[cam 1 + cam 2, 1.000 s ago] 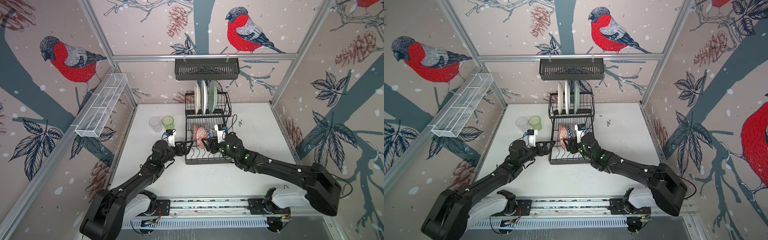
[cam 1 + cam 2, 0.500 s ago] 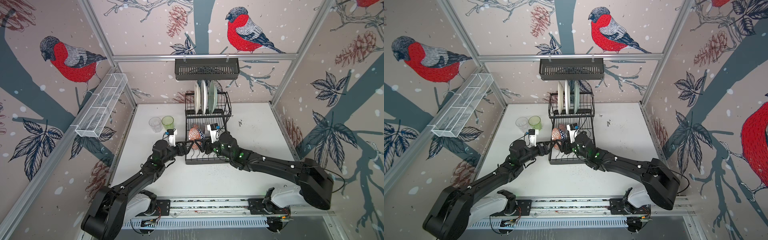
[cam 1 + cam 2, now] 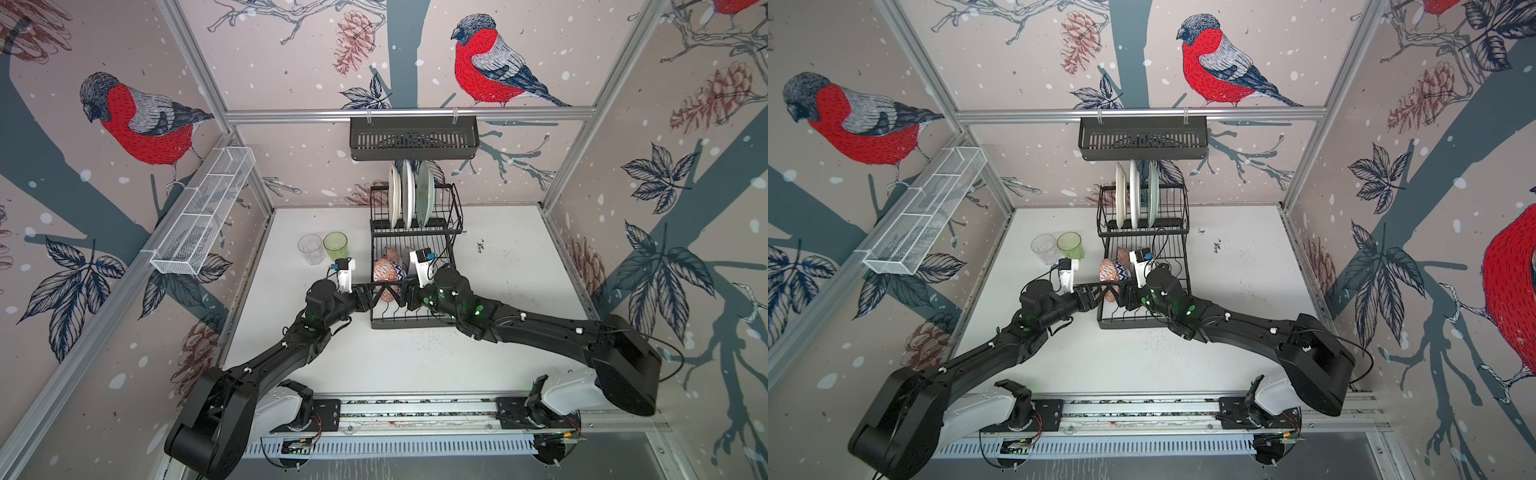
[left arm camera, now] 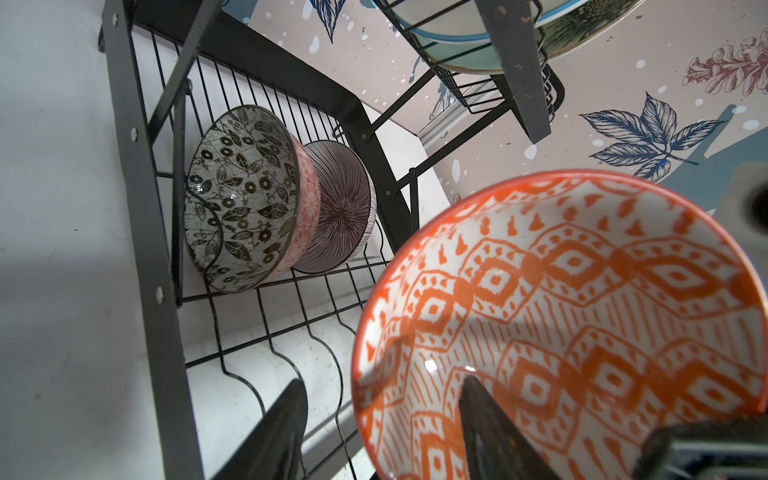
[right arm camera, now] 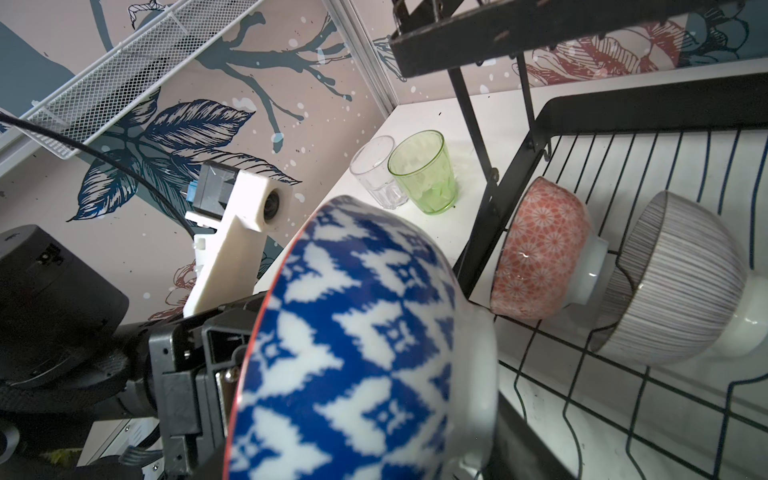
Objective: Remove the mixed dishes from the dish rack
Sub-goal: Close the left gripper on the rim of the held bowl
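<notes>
The right gripper (image 3: 404,294) is in plain view beside the orange and blue bowl (image 3: 383,272), which is gripped by it on edge above the left side of the dish rack (image 3: 411,323). The rim is straddled by the left gripper (image 4: 382,386), jaws partly open, the outer finger (image 4: 278,428) clear of it. A leafy bowl (image 4: 245,199) and a striped bowl (image 4: 340,208) are propped on the lower level; three plates (image 3: 408,195) are stood in the far upper one. A clear glass (image 3: 310,248) and a green glass (image 3: 336,245) are set on the white table (image 3: 519,270) left of the rack, within bird-papered walls (image 3: 291,62).
</notes>
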`<move>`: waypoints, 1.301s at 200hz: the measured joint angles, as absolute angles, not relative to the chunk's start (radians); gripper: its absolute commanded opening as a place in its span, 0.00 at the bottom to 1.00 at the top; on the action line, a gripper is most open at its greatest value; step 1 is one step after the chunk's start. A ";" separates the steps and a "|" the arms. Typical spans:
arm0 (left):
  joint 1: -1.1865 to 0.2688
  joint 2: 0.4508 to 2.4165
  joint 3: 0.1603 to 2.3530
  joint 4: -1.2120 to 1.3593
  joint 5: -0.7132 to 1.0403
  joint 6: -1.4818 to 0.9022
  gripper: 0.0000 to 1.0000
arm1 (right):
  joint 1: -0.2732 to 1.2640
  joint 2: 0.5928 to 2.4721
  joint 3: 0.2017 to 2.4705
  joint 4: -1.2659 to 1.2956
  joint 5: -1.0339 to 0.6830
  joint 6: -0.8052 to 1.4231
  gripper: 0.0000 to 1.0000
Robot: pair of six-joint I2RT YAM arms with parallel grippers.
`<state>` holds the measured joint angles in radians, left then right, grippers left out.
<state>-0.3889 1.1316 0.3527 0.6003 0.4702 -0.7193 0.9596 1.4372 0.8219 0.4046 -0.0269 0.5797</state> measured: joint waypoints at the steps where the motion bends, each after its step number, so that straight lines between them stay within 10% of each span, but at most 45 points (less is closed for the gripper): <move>1: -0.389 1.132 0.353 0.600 0.470 -0.719 0.58 | 0.960 1.437 0.822 0.405 -0.027 0.580 0.54; 260: -0.387 1.160 0.353 0.652 0.461 -0.765 0.00 | 0.963 1.474 0.825 0.430 -0.036 0.598 0.56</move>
<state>-0.3874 1.1603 0.3534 0.6521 0.4610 -0.7654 0.9630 1.4742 0.8249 0.4297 -0.0357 0.5983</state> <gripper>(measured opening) 0.126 0.623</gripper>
